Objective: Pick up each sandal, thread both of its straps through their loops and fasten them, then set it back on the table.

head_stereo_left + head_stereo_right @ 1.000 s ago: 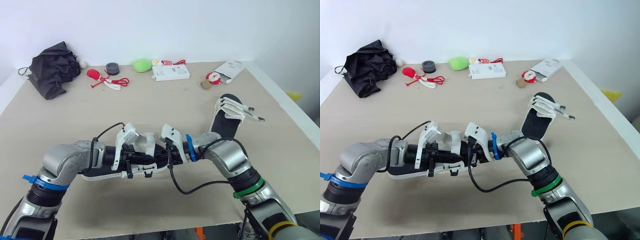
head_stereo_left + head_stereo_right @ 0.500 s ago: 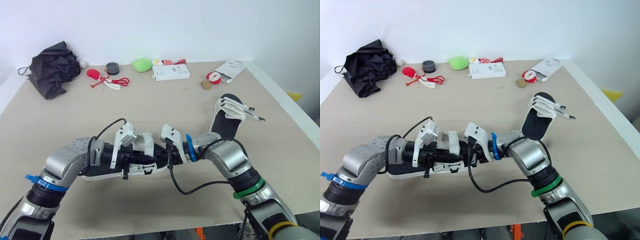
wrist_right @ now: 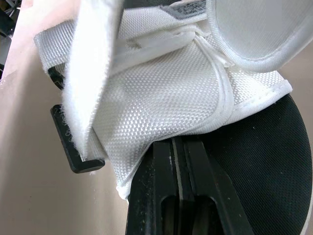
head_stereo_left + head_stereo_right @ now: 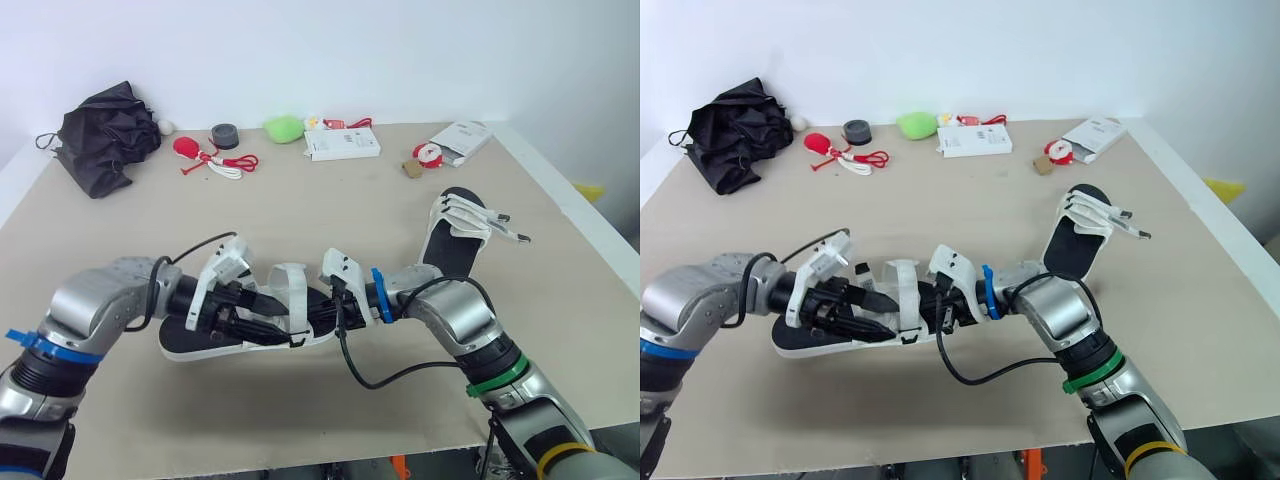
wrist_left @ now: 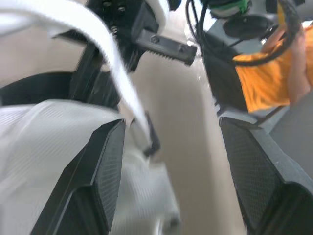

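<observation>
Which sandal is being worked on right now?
The near sandal at front centre, between the left gripper and right gripper; the far sandal lies apart to the right, untouched.

No writing can be read; print on the white box is too small.

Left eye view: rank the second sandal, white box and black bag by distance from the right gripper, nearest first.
From the right gripper:
1. Second sandal, just off to the right.
2. White box, far back, middle.
3. Black bag, far back, left corner.
</observation>
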